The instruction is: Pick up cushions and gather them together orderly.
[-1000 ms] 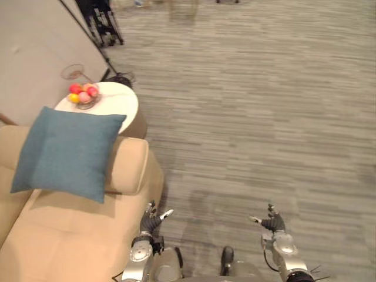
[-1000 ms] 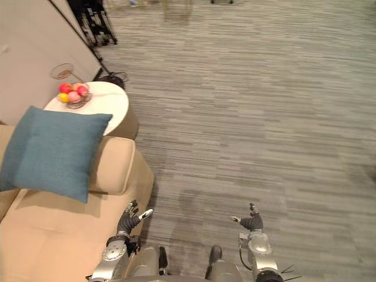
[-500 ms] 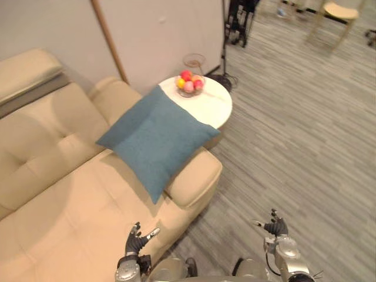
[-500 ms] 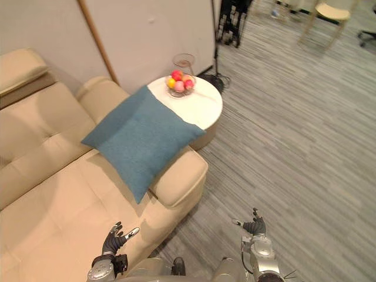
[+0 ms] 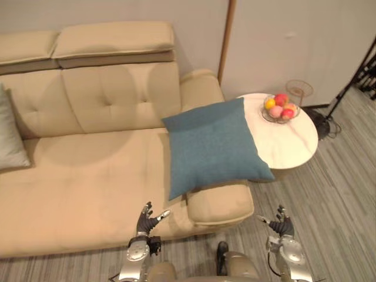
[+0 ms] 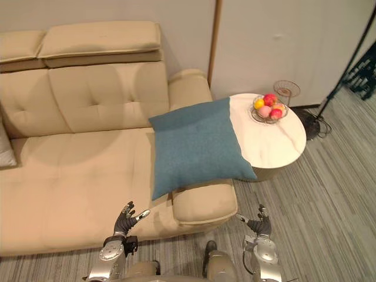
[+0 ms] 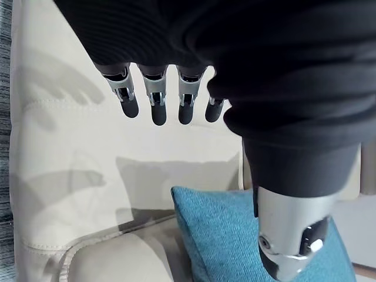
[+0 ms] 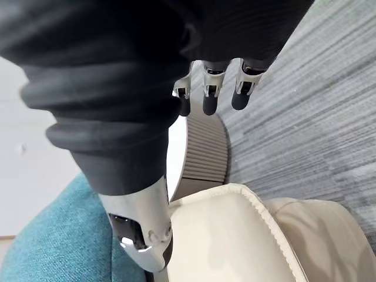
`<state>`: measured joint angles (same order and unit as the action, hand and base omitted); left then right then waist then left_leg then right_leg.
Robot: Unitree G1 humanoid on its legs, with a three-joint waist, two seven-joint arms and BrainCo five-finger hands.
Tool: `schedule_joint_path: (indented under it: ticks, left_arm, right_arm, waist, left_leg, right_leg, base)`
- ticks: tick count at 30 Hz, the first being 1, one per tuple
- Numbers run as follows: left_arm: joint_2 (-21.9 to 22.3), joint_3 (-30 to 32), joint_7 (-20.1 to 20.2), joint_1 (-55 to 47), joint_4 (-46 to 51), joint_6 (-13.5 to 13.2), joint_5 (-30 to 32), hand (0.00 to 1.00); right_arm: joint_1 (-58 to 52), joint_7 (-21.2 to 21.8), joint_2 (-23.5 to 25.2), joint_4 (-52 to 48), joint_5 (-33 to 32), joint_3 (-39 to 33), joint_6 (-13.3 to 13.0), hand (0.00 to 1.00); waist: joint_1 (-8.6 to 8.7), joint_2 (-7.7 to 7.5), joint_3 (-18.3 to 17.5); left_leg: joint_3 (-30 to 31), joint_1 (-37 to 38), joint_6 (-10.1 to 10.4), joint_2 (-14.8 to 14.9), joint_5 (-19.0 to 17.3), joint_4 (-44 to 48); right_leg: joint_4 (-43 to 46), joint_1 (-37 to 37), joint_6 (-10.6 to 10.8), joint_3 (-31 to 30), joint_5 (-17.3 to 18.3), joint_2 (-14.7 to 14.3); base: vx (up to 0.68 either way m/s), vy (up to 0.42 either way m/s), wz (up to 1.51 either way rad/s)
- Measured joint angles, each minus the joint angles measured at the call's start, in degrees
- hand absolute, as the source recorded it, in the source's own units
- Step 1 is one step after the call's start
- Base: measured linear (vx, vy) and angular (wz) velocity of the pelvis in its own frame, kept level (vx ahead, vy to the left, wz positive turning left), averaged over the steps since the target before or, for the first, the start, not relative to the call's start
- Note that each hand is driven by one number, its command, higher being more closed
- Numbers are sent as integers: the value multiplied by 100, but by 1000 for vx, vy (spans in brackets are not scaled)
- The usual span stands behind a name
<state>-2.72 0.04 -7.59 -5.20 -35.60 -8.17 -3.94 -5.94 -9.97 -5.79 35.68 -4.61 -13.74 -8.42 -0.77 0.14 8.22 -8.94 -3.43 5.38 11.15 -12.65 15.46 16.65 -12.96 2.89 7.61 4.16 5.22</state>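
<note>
A teal cushion lies tilted across the armrest of a beige sofa, one corner overlapping the round white side table that bears a fruit bowl. A pale grey cushion leans at the sofa's far end, well apart. The left hand by the seat's front edge and the right hand over the floor have their fingers spread and hold nothing.
</note>
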Motion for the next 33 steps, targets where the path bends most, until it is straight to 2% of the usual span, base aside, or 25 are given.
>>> schedule_joint_path:
  ticks: [1,3,6,10,15,21,23,29,30,33]
  left_arm:
    - [-68,1,-6,4,0,0,0,0]
    - [-212,-2,-7,3,0,3,2,0]
    - [-568,-39,-10,69,0,3,4,0]
    - [-874,-37,-17,407,-3,6,-1,0]
    - [-995,-45,-133,1463,-142,-7,-203,0]
    - [-1137,-272,-296,3238,-708,-112,-838,0]
    - [-1178,-431,-408,4013,-917,-121,-1027,0]
    - [-1031,-871,-528,5694,-1750,-121,-1372,0]
    - [-961,-967,-530,5987,-1939,-119,-1409,100]
    - [-777,-967,-661,6332,-2133,-115,-1656,100]
  right_arm:
    - [-8,-9,-36,-2,1,-25,0,0]
    - [-6,-7,-32,-8,1,-101,1,0]
    - [14,-6,-137,-144,20,-223,11,0]
    - [441,-9,-549,-286,27,-223,10,0]
    - [1557,-148,-1082,-266,23,-194,10,0]
    - [3438,-439,-1799,300,-44,282,38,0]
    - [4372,-542,-1967,697,-137,524,147,0]
    - [6335,-662,-1842,1459,-244,1368,269,0]
    - [6601,-679,-1738,1565,-266,1464,275,100]
    - [6959,-780,-1491,1704,-273,1717,277,100]
  waist:
    - [7,-15,-12]
    - [9,-28,-64]
    - [117,-91,-171]
    - [166,-84,-168]
    - [244,-68,-78]
    - [311,-46,585]
    - [306,-47,918]
    - [301,-32,1388]
    - [305,-38,1425]
    - [322,-35,1479]
  left_leg:
    - [-131,-3,-32,-9,66,-115]
    - [-199,7,50,-53,191,-283]
    - [-249,12,75,-224,390,-583]
    - [-394,-8,92,-300,447,-682]
    - [-406,-594,124,-292,553,-668]
    - [-293,-1438,145,-223,620,-320]
    - [-238,-1612,153,-224,718,-333]
    - [-198,-1985,196,-221,941,-376]
    - [-196,-2042,188,-224,1000,-459]
    - [-203,-2079,207,-229,1110,-638]
  right_leg:
    - [-197,58,54,16,-119,40]
    - [-602,194,100,11,-369,45]
    - [-1150,322,151,-25,-700,85]
    - [-1415,277,149,-158,-886,86]
    - [-1475,-261,63,-174,-1074,69]
    - [-1280,-979,-32,-143,-1188,75]
    - [-1253,-1154,-84,-122,-1238,79]
    - [-1243,-1573,-145,-115,-1374,90]
    - [-1244,-1666,-150,-116,-1388,99]
    - [-1265,-1771,-179,-137,-1428,89]
  base:
    - [-61,48,20]
    - [-28,85,5]
    - [20,76,2]
    - [12,41,-16]
    - [-54,-22,-3]
    - [-101,-48,6]
    - [-98,-51,10]
    - [-53,-39,6]
    - [-52,-53,9]
    - [-26,-41,2]
